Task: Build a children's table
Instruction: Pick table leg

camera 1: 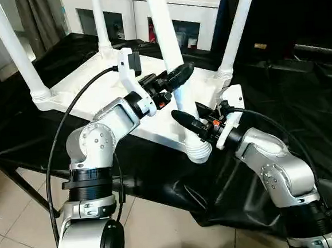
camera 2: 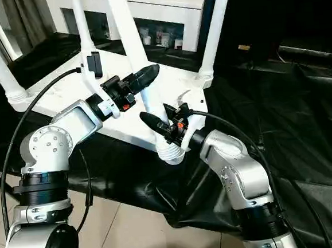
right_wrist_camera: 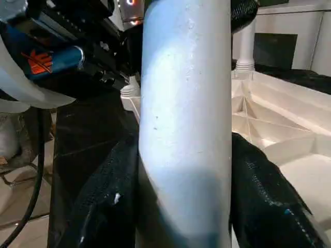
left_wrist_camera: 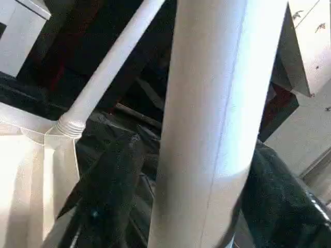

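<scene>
The near leg [camera 1: 169, 49] is clamped low down by the right gripper [camera 1: 184, 122], just above the corner socket [camera 1: 198, 150] at the near corner of the upturned table top [camera 1: 95, 95]. Higher on the same leg the left gripper [camera 1: 177, 77] is set, one black finger [left_wrist_camera: 111, 175] on each side; whether it presses cannot be told. The socket sits a little back from the edge of the black-draped bench [camera 1: 303, 107], with open floor [camera 1: 162, 227] beyond the drape. Three other legs [camera 1: 13, 50] are stood in the remaining corners. Both forearms are reached in from the near side, wrists bent toward the leg
</scene>
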Tool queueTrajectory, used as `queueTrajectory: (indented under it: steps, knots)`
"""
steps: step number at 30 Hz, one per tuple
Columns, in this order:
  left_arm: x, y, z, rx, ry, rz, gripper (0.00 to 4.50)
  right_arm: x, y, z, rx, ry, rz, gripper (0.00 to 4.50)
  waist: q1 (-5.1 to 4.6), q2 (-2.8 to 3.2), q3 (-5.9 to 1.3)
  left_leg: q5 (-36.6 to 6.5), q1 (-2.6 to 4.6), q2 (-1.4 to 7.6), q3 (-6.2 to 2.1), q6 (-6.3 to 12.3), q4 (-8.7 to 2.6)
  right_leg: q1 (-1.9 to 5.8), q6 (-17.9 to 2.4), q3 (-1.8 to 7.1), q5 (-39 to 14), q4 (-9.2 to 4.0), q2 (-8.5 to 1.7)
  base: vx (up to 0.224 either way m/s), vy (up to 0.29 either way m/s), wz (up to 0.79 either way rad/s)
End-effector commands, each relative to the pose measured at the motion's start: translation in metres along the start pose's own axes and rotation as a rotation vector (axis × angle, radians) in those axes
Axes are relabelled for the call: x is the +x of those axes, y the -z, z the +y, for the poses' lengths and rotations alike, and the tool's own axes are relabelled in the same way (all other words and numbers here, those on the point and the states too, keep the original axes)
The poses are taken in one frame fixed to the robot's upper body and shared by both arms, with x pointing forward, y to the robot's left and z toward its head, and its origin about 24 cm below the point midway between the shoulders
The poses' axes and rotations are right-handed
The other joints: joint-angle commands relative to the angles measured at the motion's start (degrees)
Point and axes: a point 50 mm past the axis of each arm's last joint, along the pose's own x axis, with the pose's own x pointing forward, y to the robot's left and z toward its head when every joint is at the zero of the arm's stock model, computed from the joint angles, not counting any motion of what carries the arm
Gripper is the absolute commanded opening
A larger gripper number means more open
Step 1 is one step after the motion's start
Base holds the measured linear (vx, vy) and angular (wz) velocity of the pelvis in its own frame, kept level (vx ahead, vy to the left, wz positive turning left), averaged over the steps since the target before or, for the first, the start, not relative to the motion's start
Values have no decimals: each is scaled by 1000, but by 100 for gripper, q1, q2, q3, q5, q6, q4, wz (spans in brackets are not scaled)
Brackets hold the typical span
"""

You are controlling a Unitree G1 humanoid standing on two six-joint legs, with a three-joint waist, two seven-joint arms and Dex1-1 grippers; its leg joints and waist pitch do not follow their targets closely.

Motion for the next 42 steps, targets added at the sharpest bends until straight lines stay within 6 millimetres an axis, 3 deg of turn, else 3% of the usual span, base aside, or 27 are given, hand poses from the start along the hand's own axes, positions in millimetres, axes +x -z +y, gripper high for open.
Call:
queueTrajectory:
  steps: [1,8,18,19,23,27,28,30,31,38,42]
  knots:
    - [2,-3,3,21,-39,-6,255,0,-5,3,-16,-19,-25,186,13,2,-428,-244,-85,13,61,406,-360,510,-455,281,-1599,-400,-277,0,0,0]
    - [1,-2,4,25,-38,3,191,2,-6,2,-20,-20,-25,186,12,50,-428,-248,-74,19,54,390,-365,506,-473,281,-1547,-395,-275,0,0,0]
    - [1,-6,6,48,-34,7,181,4,-7,4,-42,-29,-20,186,11,61,-431,-279,-70,18,52,362,-367,517,-541,282,-1467,-391,-278,0,0,0]
    - [1,-6,5,51,-30,11,181,5,-7,4,-34,-32,-22,242,10,64,-429,-287,-68,20,51,359,-368,514,-545,284,-1471,-389,-278,0,0,0]
    - [2,-6,4,73,3,47,181,4,-12,3,-3,-55,-22,264,5,90,-434,-306,-57,19,41,370,-374,516,-562,282,-1428,-378,-266,0,0,0]
    - [2,-9,2,106,54,90,181,1,-18,4,26,-124,45,297,13,87,-433,-218,-55,23,42,376,-367,528,-623,294,-1318,-357,-268,0,0,0]
    - [2,-10,1,120,82,112,181,-2,-20,4,42,-159,86,297,5,45,-433,-205,-58,17,45,394,-367,538,-615,291,-1300,-360,-254,0,0,0]
    - [1,-11,0,144,113,135,181,-6,-20,3,44,-189,142,297,28,73,-431,-100,-48,28,35,430,-367,535,-642,305,-1179,-330,-258,0,0,0]
    - [0,-13,-2,168,151,161,181,-10,-21,3,59,-216,176,297,26,36,-431,-102,-53,26,48,444,-362,534,-653,304,-1205,-343,-268,0,0,0]
    - [-1,-16,-17,213,308,235,181,-16,-19,0,95,-265,273,297,52,24,-431,-129,-60,41,55,301,-361,538,-713,312,-1393,-329,-309,0,0,0]
    - [-1,-18,-29,185,428,236,181,-18,-13,4,117,-300,323,297,61,-6,-431,-107,-84,12,70,287,-350,545,-624,305,-1543,-351,-302,0,0,0]
